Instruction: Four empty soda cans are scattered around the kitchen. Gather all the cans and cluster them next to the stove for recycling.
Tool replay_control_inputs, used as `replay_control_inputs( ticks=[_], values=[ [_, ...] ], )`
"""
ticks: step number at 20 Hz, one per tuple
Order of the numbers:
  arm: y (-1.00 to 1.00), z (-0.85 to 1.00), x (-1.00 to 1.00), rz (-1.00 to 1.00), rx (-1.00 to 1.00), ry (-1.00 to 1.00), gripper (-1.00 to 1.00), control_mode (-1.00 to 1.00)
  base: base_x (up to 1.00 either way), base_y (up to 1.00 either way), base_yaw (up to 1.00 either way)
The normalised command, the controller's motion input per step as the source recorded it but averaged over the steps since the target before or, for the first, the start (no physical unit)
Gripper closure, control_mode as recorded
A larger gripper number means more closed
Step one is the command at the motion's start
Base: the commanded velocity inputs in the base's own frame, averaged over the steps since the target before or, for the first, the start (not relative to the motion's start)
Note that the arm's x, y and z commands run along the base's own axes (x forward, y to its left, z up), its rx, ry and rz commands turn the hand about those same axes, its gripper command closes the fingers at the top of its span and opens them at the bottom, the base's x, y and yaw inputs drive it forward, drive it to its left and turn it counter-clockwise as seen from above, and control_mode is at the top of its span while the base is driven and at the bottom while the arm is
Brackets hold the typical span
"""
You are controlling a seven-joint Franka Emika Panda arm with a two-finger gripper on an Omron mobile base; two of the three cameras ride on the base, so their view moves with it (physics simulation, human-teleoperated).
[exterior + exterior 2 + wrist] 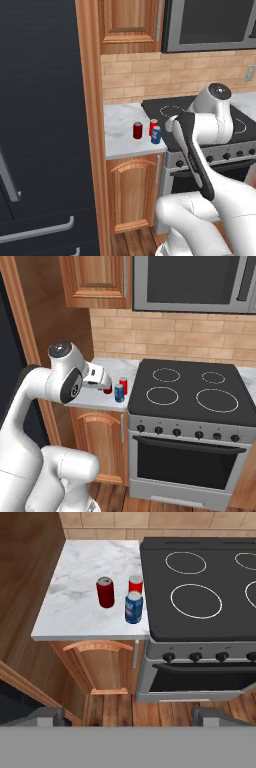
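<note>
Three cans stand bunched on the marble counter (75, 607) in the upper left of the hand view, just beside the stove (200, 577): a dark red can (105, 592) to the left, a second red can (135, 584) behind, and a blue can (133, 607) in front, nearest the counter's front edge and close to the cooktop's left rim. The two on the right sit so near each other that they look to be touching, though that can't be settled. The gripper (127, 714) hangs back from the counter and above the floor, with its fingertips (47, 714) spread to their widest at the bottom of the frame and nothing between them. The main risk, as a guess, is to the cluster itself: a fourth can brought in low or from the front could knock the blue one, which has little counter in front of it and would roll off onto the wood floor. A swing of the arm's wrist, which in the right base view sits at the left just by the cans, could do the same. Open room lies on the counter's left and rear, toward the brick wall; the tall wood panel at the far left closes that side off.
</note>
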Motion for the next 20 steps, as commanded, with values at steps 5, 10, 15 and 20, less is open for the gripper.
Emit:
replay_control_inputs(
  ticks=[5,10,15,20],
  values=[
    [0.06,0.19,-0.21,0.00,0.00,-0.03,-1.00,-1.00,0.00,0.00,0.00],
    [0.01,0.20,-0.21,0.00,0.00,0.00,-1.00,-1.00,0.00,0.00,0.00],
    [0.00,0.20,-0.25,0.00,0.00,0.00,-1.00,-1.00,0.00,0.00,0.00],
    [0.00,0.17,-0.29,0.00,0.00,0.00,-1.00,-1.00,0.00,0.00,0.00]
  ],
)
